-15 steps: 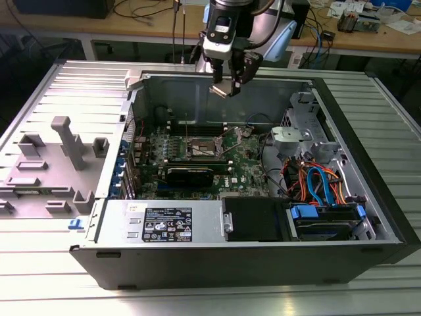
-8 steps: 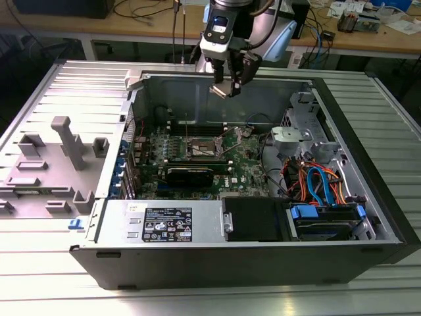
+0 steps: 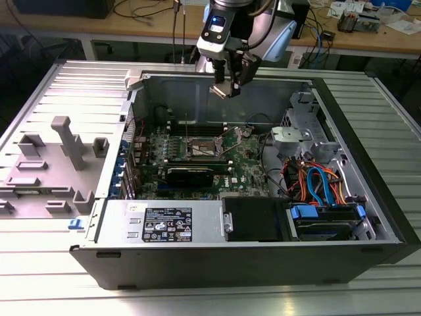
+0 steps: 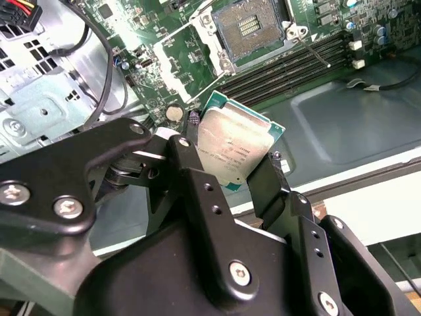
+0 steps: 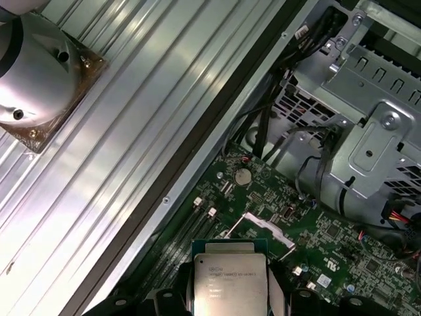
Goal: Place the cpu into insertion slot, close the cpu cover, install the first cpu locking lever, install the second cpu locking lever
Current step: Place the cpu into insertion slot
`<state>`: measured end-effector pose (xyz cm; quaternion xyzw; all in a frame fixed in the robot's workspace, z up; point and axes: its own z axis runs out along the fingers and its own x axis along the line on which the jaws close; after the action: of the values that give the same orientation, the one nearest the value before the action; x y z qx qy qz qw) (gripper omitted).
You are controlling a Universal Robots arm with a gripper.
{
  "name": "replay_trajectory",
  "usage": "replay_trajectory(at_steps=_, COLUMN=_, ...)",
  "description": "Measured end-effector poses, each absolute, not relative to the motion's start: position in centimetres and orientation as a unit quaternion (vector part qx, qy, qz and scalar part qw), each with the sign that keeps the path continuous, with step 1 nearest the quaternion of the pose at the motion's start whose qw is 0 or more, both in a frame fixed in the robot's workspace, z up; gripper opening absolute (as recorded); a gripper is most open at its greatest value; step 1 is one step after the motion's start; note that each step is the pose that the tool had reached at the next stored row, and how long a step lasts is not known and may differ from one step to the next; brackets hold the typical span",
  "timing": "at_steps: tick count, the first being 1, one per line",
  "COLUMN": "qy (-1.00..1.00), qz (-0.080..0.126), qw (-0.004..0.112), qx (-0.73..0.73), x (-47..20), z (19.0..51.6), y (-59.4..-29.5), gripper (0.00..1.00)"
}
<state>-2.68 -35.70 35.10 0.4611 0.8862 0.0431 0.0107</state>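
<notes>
My gripper hangs above the open computer case, over its far wall, shut on the cpu. In both wrist views the cpu is a flat silver-topped square with a green edge, pinched at two opposite sides by the black fingers. The insertion slot lies bare on the green board below, dark centre showing. The cpu cover stands swung open beside the slot. A thin wire lever sticks out from the slot's corner, unlatched.
Long black memory slots run beside the socket. A grey drive cage and orange and blue cables fill the case at the exterior view's right. A black fan shroud and a power supply sit at the near wall.
</notes>
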Motion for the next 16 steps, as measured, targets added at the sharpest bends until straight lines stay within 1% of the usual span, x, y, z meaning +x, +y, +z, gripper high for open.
replay_trajectory(at_steps=16, qy=0.877, qz=0.043, qw=0.012, qx=0.479, x=-2.69, z=35.06, y=-35.70, gripper=0.54)
